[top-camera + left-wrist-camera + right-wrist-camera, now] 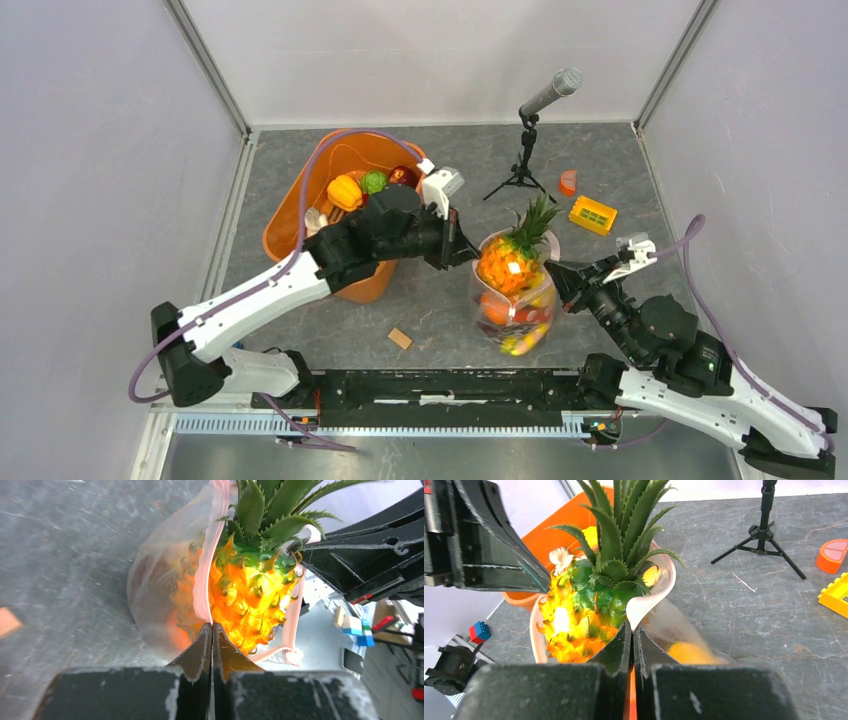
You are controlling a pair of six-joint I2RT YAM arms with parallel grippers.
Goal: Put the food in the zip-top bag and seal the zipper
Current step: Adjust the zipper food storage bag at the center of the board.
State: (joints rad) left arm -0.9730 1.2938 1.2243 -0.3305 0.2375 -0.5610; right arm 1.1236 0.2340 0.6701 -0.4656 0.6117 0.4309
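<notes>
The left gripper (212, 627) and right gripper (631, 627) pinch opposite sides of the zipper (206, 570), the pineapple (512, 258) upright between them, crown sticking out of the zip-top bag (484, 300)

The left arm (260, 295) and right arm (700, 385) have white shells near the bases and black links and joints farther out. A purple cable (305, 200) loops along each. The left gripper (212, 626) and right gripper (632, 625) have black, tapered fingers (197, 652) on scuffed black blocks.

R gripper (632, 629) tight on zipper (643, 607)
</notes>
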